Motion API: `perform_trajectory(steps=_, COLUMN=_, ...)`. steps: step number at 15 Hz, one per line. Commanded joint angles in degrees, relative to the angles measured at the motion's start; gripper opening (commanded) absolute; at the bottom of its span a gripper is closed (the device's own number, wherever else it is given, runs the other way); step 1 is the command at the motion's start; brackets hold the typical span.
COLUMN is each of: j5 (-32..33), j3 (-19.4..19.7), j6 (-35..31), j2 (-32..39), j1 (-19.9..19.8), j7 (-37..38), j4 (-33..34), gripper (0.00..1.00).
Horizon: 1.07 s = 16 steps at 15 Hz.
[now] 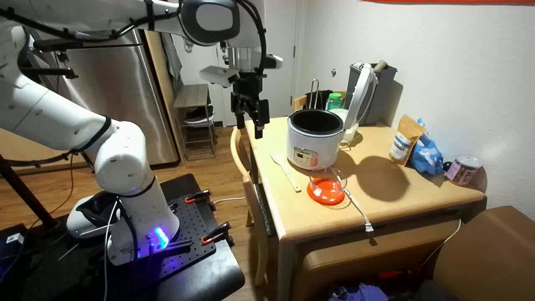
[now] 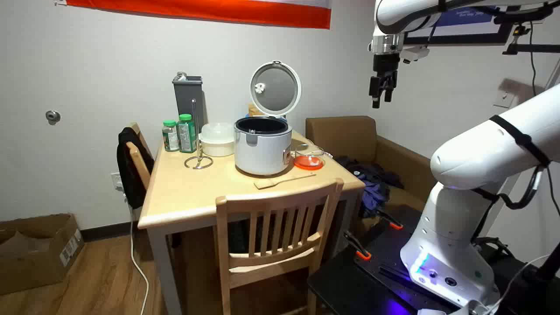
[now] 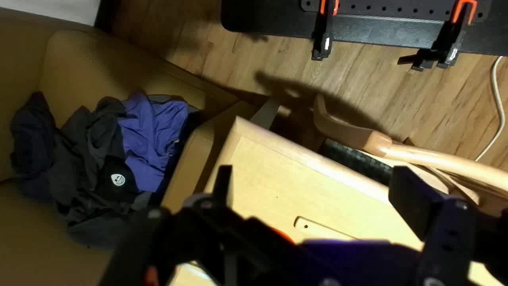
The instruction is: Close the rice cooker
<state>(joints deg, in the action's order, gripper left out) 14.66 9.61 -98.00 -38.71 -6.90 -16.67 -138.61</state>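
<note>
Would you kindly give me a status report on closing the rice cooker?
Black two-fingered tool: open, nothing held. White cylindrical rice cooker: round white hinged lid standing open. Pale wooden spatula beside it, likely not obstructing.

We see the rice cooker [image 1: 311,144] smooth and white with a soft sheen; in an exterior view, its lid [image 2: 280,89] looks dull grey and metallic inside. From the cooker there, we place the matt black gripper [image 2: 381,100] at two o'clock, a smooth wooden chair [image 2: 280,203] at six and a shiny metal stand [image 2: 197,146] at nine. In an exterior view, we find a matt, paper-looking brown pouch [image 1: 407,140] at the cooker's three o'clock, a glossy, plastic-looking orange disc [image 1: 328,198] at six and a dull wooden spatula [image 1: 287,174] at seven.
</note>
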Motion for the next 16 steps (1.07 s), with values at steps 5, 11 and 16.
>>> perform_trajectory(steps=5, j5=0.3, j3=0.4, j6=0.2, j2=0.0, j1=0.6, j7=0.3, j4=0.2, gripper=1.0)
perform_trajectory(steps=11, j5=-6.9, j3=0.2, j6=-6.0, j2=4.7, j1=3.3, j7=2.4, j4=2.5, gripper=1.0)
perform_trajectory(steps=16, j5=-12.1, j3=-1.5, j6=-15.9, j2=10.1, j1=5.7, j7=4.2, j4=6.4, gripper=1.0)
